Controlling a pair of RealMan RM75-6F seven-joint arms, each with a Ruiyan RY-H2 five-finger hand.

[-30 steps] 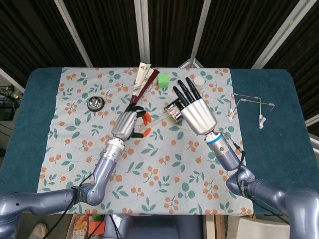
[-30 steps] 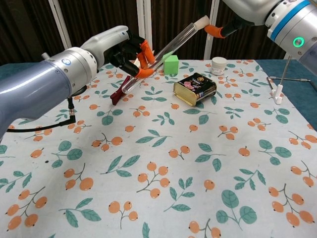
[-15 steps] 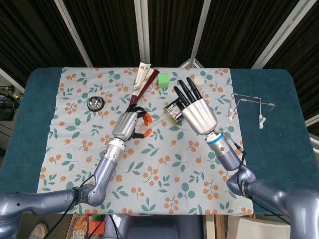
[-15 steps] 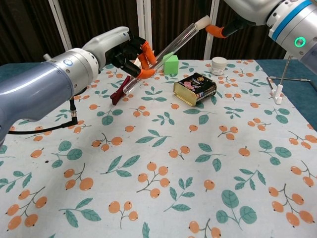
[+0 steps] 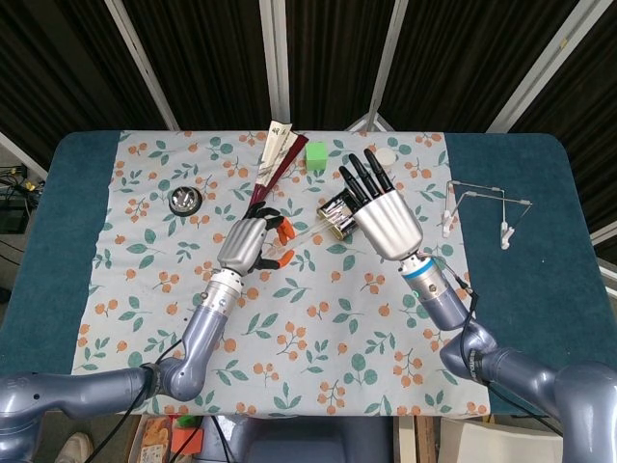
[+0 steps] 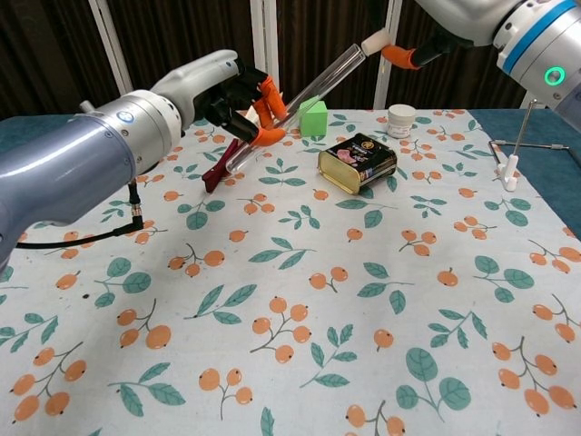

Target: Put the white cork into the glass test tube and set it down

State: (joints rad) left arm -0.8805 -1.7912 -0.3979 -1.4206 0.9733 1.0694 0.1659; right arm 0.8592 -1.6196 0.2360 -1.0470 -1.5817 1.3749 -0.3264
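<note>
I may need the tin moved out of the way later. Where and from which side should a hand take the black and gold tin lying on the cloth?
Probably across its two long flat sides, coming from above. The tin lies flat and low, with bare cloth around it, so a hand can straddle its narrow width. The right hand is nearest, and it holds the capped end of the clear tube.

Near cloth (image 6: 300,309) lies open; black tin (image 6: 357,163), green block (image 6: 313,118), white jar (image 6: 400,120) crowd the far middle.
</note>
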